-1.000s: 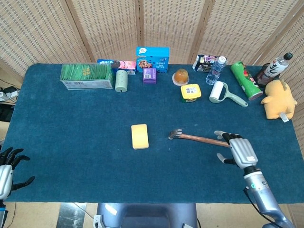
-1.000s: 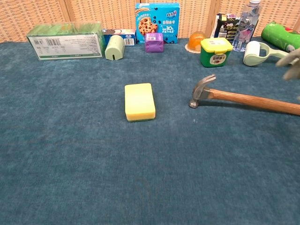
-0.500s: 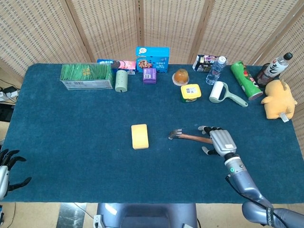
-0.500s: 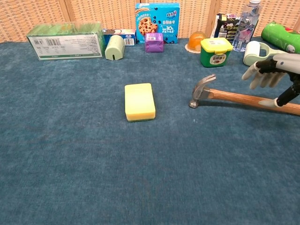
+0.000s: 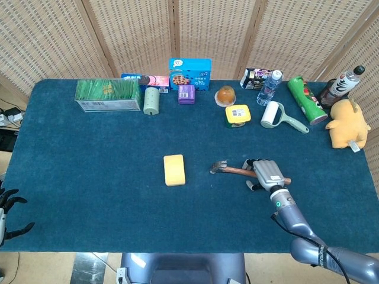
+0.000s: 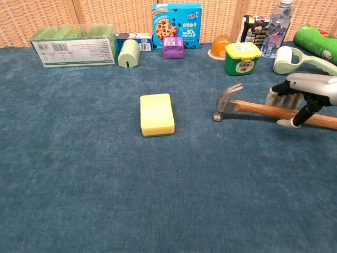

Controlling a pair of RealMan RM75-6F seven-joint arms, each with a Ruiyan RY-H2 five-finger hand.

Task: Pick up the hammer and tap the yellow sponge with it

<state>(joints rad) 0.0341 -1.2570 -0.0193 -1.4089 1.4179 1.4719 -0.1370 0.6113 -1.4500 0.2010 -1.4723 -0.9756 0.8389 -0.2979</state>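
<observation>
The hammer (image 5: 218,167) lies flat on the blue cloth, its steel head (image 6: 226,101) pointing left and its wooden handle (image 6: 258,108) running right. A yellow sponge (image 5: 174,170) (image 6: 157,114) lies flat a short way left of the head. My right hand (image 5: 267,173) (image 6: 308,87) hovers low over the middle of the handle. Its fingers reach down on the far side and its thumb on the near side, and they are not closed around the wood. My left hand (image 5: 6,208) hangs with fingers spread over the table's near left corner, holding nothing.
Along the back edge stand a green box (image 5: 108,95), a cookie box (image 5: 190,73), a yellow-lidded green tub (image 5: 237,115), a water bottle (image 5: 268,87), a lint roller (image 5: 274,115) and a green chips can (image 5: 306,99). A yellow plush (image 5: 346,124) sits far right.
My right hand has moved left along the handle towards the hammer head and lowered, so its fingers and thumb now straddle the wood. The left hand has sunk a little lower.
</observation>
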